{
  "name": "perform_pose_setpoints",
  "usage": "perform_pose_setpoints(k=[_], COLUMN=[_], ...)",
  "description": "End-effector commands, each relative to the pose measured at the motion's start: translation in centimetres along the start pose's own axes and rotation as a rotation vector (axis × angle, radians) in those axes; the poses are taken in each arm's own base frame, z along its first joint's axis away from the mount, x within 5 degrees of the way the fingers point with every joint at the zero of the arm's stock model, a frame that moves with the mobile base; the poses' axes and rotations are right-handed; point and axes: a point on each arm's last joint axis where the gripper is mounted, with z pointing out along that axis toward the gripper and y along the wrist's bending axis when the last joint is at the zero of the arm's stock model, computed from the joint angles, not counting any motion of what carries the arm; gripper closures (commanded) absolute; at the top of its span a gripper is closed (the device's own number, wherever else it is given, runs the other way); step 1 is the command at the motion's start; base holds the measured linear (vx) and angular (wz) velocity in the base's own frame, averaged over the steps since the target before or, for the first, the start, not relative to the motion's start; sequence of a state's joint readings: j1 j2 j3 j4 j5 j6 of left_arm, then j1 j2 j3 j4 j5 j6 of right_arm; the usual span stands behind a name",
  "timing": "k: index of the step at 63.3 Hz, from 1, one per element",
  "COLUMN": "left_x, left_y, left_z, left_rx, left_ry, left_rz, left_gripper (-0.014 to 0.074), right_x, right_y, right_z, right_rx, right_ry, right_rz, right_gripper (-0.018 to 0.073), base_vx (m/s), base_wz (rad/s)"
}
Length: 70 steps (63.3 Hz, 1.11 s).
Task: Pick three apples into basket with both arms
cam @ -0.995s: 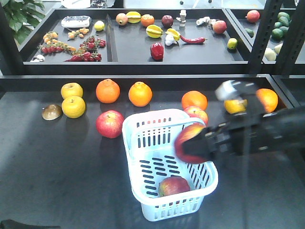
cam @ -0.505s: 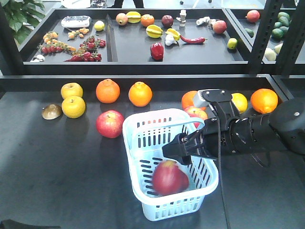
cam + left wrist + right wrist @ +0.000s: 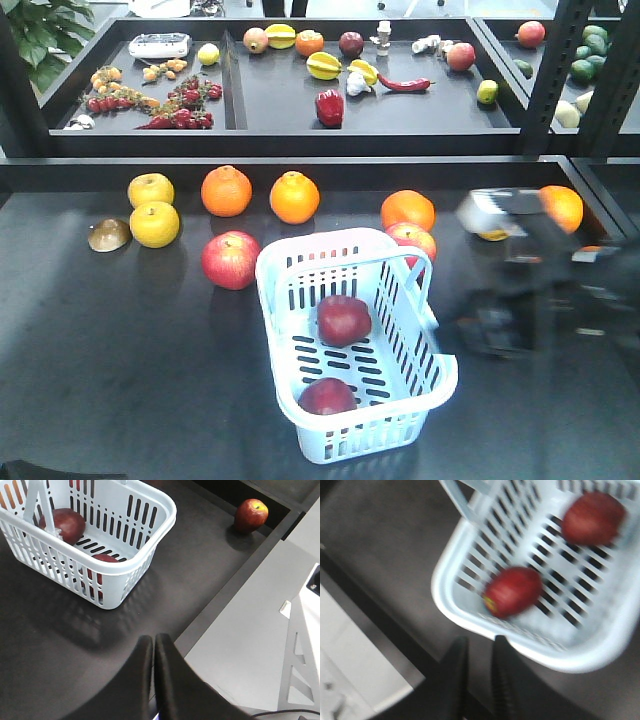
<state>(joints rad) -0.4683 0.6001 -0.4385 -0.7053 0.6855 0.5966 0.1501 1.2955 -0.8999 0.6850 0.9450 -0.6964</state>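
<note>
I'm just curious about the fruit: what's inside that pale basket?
In the basket lie a middle apple and a near apple, whose lower part the basket itself hides. Nothing else shows.

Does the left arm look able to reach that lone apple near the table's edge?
Probably yes: the apple sits alone on bare table apart from the basket, nothing between it and the left tool, which is shut and must open first.

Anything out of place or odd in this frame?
Nothing is spilled or damaged. The basket sits skewed on the table, with two apples inside. A third apple sits alone by the table's rim, away from it.
</note>
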Motion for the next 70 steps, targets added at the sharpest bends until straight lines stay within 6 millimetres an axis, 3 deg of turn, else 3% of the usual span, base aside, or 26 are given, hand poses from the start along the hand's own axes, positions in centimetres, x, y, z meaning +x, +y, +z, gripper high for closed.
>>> perform_pose_setpoints(k=[1, 14, 25, 34, 40, 59, 64, 70], left_x=[-1.1, -1.1, -1.1, -1.1, -1.1, -1.1, -1.1, -1.1], left_y=[-0.1, -0.1, -0.1, 0.0, -0.1, -0.1, -0.1, -0.1], left_z=[-0.3, -0.3, -0.3, -0.3, -0.3, -0.3, -0.3, -0.3], left_rx=[-0.007, -0.008, -0.008, -0.011, -0.01, -0.01, -0.009, -0.009], left_ry=[-0.069, -0.07, -0.072, -0.075, -0.074, -0.074, -0.074, -0.074], left_rz=[-0.016, -0.016, -0.017, -0.017, -0.017, -0.018, -0.018, -0.018], left_gripper=[0.0602, 0.0602, 0.0602, 0.0602, 0.0602, 0.0602, 0.0602, 0.0602], right_x=[0.9, 5.0, 6.9, 8.0, 8.6, 9.5, 9.9, 10.3], right_y=[-1.4, -6.9, -9.8, -11.5, -12.6, -15.8, -16.6, -17.5], right_z=[-4.0, -9.7, -11.5, -10.7, -9.6, -6.9, -6.5, -6.1], right_rx=[0.182, 0.667, 0.796, 0.768, 0.739, 0.722, 0.753, 0.78], right_ry=[-0.015, 0.054, 0.027, 0.14, 0.242, 0.372, 0.41, 0.454], right_rz=[0.058, 0.379, 0.621, 0.695, 0.72, 0.798, 0.799, 0.796], right_gripper=[0.0571, 0.0568, 0.0564, 0.0534, 0.0463, -0.0002, -0.0078, -0.0101], base_vx=[0.0, 0.0, 0.0, 0.0, 0.0, 0.0, 0.0, 0.0], base_wz=[0.0, 0.0, 0.0, 0.0, 0.0, 0.0, 0.0, 0.0])
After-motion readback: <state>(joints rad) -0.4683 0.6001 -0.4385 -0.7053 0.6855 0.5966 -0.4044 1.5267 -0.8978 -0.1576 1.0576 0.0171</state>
